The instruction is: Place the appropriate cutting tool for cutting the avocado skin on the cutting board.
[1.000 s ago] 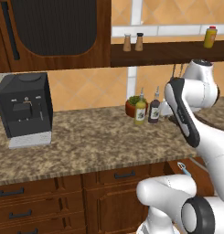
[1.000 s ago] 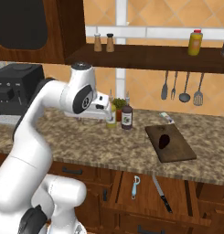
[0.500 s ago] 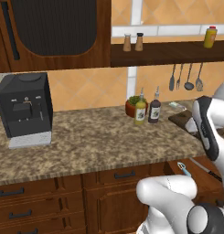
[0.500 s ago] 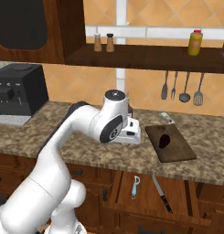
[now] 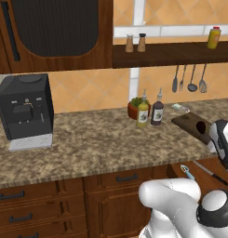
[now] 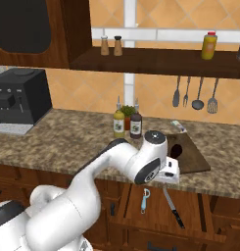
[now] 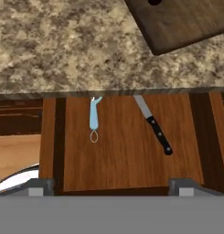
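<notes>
Lying in open drawer (image 7: 127,173), slim knife (image 7: 153,124), grey blade, black handle, claw (image 7: 111,185) wide open, empty

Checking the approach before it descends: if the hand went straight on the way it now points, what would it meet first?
Most likely the bare wooden floor of the open drawer, between the blue-handled tool and the knife. The open hand is aimed at neither; depth is hard to judge.
</notes>
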{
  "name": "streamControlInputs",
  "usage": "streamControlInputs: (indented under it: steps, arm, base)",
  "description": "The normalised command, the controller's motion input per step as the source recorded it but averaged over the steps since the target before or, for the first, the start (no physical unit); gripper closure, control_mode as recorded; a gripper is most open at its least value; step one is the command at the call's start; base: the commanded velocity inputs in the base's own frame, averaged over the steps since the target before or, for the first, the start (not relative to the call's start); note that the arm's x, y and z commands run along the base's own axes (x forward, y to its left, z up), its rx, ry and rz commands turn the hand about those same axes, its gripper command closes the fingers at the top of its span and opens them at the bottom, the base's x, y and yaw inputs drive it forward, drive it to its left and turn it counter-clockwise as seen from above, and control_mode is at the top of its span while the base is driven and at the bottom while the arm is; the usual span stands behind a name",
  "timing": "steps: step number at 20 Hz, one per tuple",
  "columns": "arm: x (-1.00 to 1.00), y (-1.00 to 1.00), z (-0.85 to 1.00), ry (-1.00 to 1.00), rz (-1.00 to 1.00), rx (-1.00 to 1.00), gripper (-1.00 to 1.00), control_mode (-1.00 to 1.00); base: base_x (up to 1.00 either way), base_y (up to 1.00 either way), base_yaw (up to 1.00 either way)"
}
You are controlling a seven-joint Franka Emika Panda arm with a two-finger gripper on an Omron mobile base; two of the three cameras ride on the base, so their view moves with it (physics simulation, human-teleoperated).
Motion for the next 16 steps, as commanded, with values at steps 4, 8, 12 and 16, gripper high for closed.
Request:
streamControlInputs:
  steps: [4,8,12,16]
  arm:
    - [0.00,-0.71,-0.70,0.24,-0.05,0.00,-1.00,-1.00]
    - [0.04,-0.40,-0.57,0.13,-0.05,0.00,-1.00,-1.00]
    - [-0.28,-0.38,-0.37,0.00,0.00,0.00,-1.00,-1.00]
    - [0.00,-0.08,-0.47,0.00,0.00,0.00,-1.00,-1.00]
  base:
    - [0.00,0.00,0.00]
    - [0.00,0.00,0.00]
    - [0.00,0.00,0.00]
    - [0.00,0.00,0.00]
